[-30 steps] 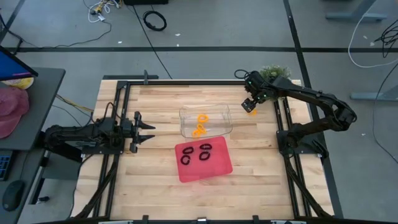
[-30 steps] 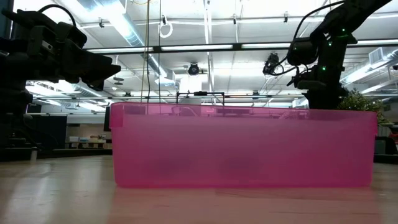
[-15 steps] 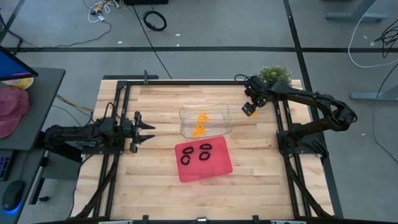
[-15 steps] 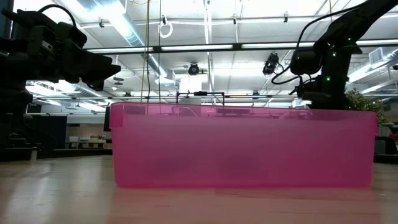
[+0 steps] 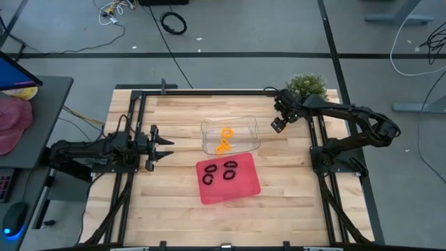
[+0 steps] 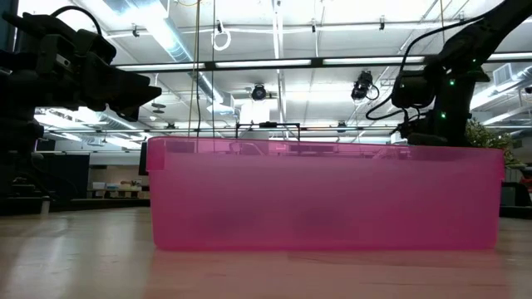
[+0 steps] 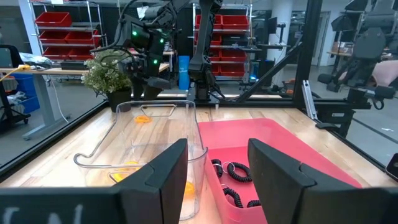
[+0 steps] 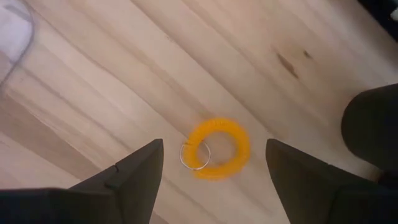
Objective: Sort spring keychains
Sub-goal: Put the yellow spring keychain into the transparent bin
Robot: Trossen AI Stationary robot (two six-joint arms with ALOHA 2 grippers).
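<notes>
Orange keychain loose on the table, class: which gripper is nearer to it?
Right. The right gripper hangs directly over the orange keychain, fingers open to either side of it. The left gripper waits far off across the table, beyond the clear bin.

The high view looks straight down from well above, taking in the whole desk (image 5: 174, 118), both arms and the floor around them. The low view sits at desk-top height, very close to the wall of the pink tray (image 6: 324, 199), which fills its middle, and faces level across into the room. The left wrist view looks forward along the desk between its own 2 fingers (image 7: 155, 177); it shares the pink tray, the clear bin (image 7: 155, 134) and the far arm with the high view. The right wrist view points down at the wood from close above, over an orange keychain (image 8: 217, 148).
</notes>
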